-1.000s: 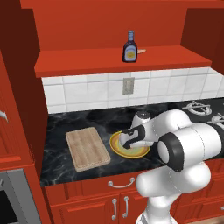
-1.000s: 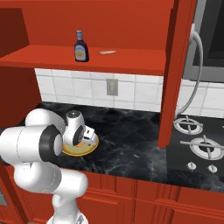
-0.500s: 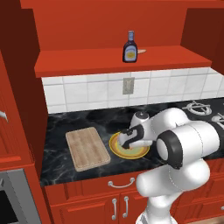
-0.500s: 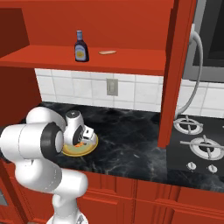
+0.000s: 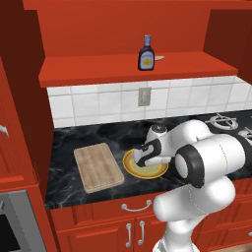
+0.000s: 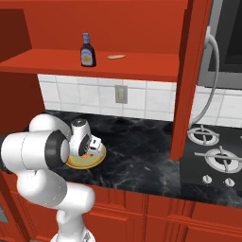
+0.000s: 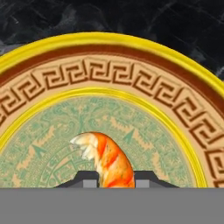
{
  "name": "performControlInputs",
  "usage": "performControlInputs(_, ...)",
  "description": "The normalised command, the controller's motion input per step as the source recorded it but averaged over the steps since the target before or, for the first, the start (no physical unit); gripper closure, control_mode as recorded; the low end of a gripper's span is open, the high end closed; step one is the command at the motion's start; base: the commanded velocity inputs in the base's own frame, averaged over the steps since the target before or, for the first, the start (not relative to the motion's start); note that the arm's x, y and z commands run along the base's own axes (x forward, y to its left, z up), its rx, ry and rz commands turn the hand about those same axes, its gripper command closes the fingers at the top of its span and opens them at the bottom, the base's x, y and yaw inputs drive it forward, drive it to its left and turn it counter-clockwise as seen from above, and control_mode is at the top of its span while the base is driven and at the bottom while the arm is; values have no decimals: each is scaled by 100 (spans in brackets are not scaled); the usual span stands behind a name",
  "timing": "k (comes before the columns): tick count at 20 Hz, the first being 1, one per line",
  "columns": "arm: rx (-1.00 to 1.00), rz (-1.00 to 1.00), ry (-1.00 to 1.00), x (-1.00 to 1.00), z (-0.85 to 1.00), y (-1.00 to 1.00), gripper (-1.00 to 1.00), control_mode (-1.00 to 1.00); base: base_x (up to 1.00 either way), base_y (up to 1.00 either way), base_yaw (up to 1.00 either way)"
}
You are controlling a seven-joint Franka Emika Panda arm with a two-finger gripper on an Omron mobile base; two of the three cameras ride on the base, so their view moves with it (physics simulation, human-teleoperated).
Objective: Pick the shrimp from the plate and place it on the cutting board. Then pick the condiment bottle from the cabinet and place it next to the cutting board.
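Cabinet (image 5: 123, 34) in red spans the wall with the condiment bottle (image 5: 145, 53) upright on its open shelf, its round yellow-orange label too small to read, and on the dark surface (image 6: 142, 146) below lie the cutting board (image 5: 98, 167) and, just beside it, the plate (image 5: 156, 171). Down on that plate the gripper (image 7: 114, 178) has its jaws shut narrowly on the shrimp (image 7: 108, 160) at mid-body, over the pale green centre inside a key-pattern rim. I judge the shrimp light, soft and somewhat slick, so the thick middle curve seems the safest hold.
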Motion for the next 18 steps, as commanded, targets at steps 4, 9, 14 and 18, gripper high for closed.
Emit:
performControlInputs(4, 0, 0, 0, 0, 0, 0, 100, -100, 0, 0, 0)
performControlInputs(9, 0, 0, 0, 0, 9, 0, 100, -100, 0, 0, 0)
performControlInputs(14, 0, 0, 0, -3, 29, 0, 100, -100, 0, 0, 0)
performControlInputs(18, 0, 0, 0, -5, 31, 2, 100, -100, 0, 0, 0)
